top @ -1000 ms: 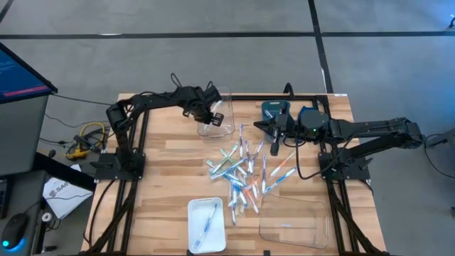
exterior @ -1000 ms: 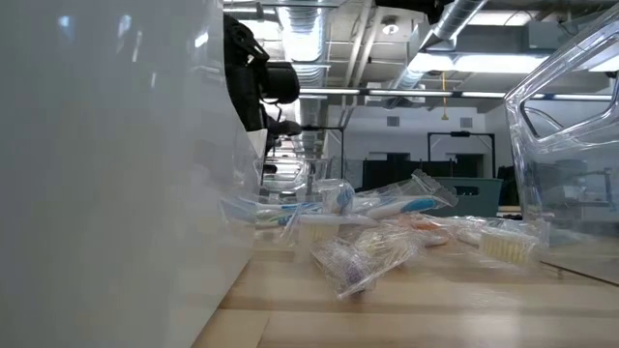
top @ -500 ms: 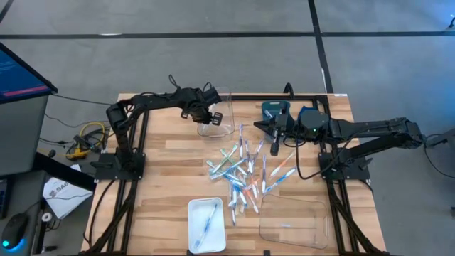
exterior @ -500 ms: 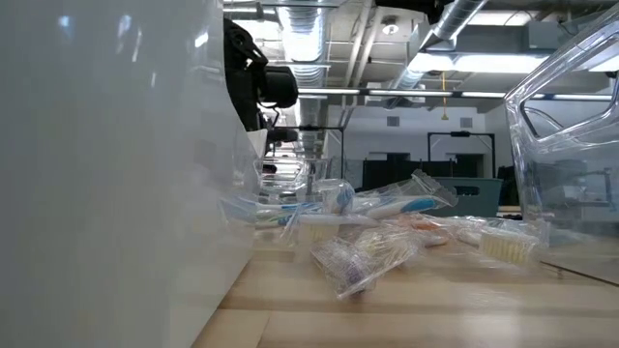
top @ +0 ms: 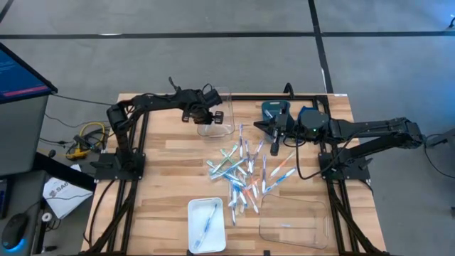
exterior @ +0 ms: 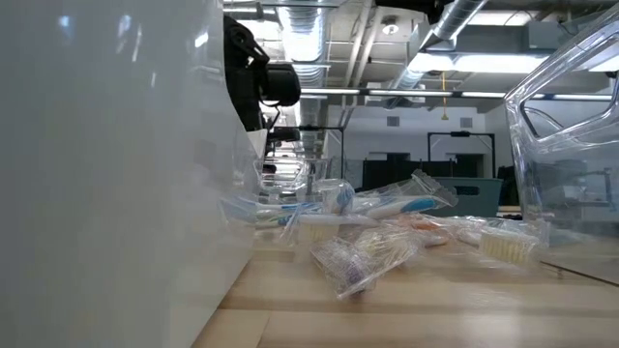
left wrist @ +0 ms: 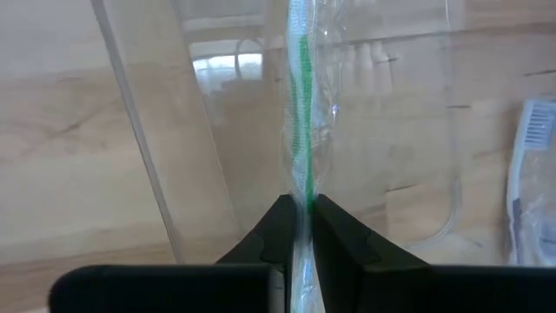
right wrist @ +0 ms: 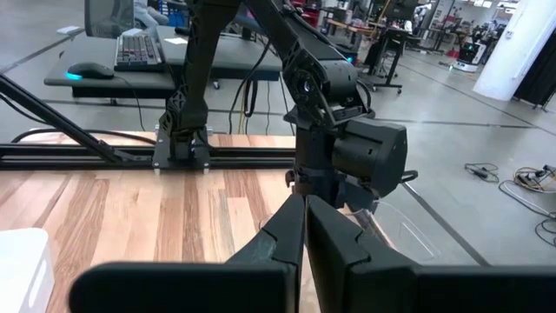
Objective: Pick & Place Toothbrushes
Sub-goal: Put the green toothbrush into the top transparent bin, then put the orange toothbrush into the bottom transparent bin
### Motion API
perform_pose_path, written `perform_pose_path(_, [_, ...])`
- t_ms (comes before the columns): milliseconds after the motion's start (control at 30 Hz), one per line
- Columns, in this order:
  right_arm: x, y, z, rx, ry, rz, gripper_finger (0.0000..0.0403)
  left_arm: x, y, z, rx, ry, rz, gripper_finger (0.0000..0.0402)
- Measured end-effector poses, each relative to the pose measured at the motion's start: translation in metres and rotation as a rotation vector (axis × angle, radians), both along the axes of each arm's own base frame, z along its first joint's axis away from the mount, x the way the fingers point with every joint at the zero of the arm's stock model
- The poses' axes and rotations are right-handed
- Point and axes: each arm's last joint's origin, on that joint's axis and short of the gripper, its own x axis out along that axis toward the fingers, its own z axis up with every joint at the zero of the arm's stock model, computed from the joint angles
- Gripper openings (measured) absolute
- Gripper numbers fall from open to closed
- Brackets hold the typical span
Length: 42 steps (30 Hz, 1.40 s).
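Note:
My left gripper (top: 206,114) hangs over a clear container (top: 225,125) at the table's far middle, shut on a green and white toothbrush (left wrist: 300,96) in a clear wrapper. A pile of several toothbrushes (top: 245,174) lies loose on the wooden table's middle, also seen in the low view (exterior: 387,222). One more toothbrush (top: 206,226) lies in a white tray (top: 193,213) near the front edge. My right gripper (top: 274,140) is shut on nothing, held above the table to the right of the clear container. My left gripper pinches the wrapped toothbrush between its two fingers, at a spot on the shaft (left wrist: 301,187) beside the fingertips. The fingers come from above, pointing steeply down, and the toothbrush runs on along them, down into the clear container (left wrist: 148,156). Whether its lower end touches the container's floor I cannot tell.
A second clear container (top: 295,224) stands at the front right. Black frame rails (top: 284,97) run along the table's far edge and down both sides. Bare wood lies at the front left.
My left gripper has stayed over the clear container and rolled about the line it points along, keeping the toothbrush between its fingers. The pile on the table has not moved.

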Motion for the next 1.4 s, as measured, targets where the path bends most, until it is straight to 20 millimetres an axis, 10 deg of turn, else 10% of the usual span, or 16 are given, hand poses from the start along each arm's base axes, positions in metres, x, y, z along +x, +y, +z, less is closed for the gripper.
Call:
perform_pose_path(767, [0.001, 0.000, 0.004, -0.073, -0.018, 0.011, 0.0010, 0.005, -0.018, -0.001, -0.074, -0.003, 0.043, 0.0029])
perform_pose_path(1400, [0.000, 0.000, 0.002, -0.074, -0.003, 0.012, 0.0010, 0.009, -0.023, -0.001, -0.060, -0.007, -0.004, 0.0153])
